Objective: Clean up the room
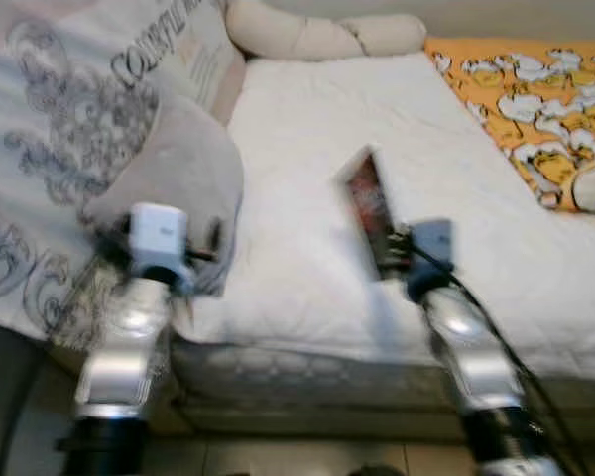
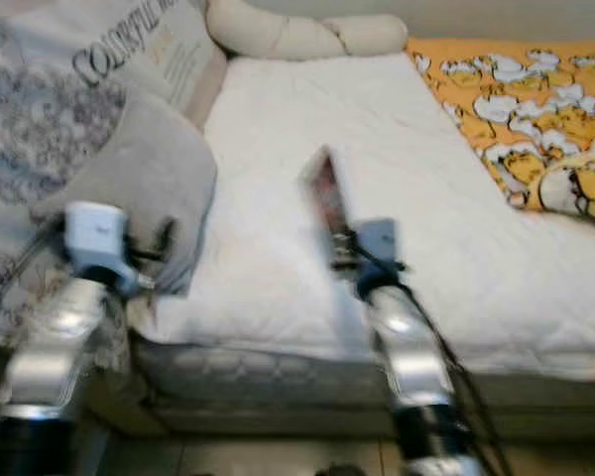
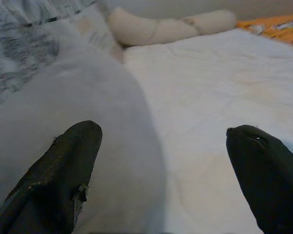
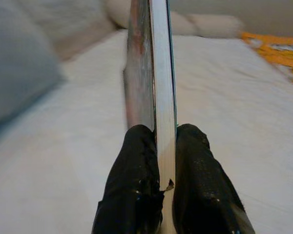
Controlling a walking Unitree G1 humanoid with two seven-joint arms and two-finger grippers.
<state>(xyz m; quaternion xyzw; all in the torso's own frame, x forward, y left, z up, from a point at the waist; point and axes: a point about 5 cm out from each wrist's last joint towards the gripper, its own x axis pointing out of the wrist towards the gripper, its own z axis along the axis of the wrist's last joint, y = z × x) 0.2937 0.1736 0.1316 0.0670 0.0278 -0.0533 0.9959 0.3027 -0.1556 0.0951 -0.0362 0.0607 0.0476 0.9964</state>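
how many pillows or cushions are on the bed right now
3, maybe more hidden: a grey cushion by the left gripper, a printed pillow behind it, and a long cream bolster along the head of the bed.

A bed [image 1: 307,149] with a white quilted cover spans the blurred picture. The right pincer [image 1: 392,248] grips a thin book [image 1: 369,203] by its near end, the book standing on edge above the cover. The left pincer [image 1: 203,248] is held open in front of a grey pillow [image 1: 178,174]. A patterned cushion [image 1: 50,129] leans on the left, a cream bolster [image 1: 322,35] lies at the head, and an orange blanket [image 1: 535,89] lies on the right.
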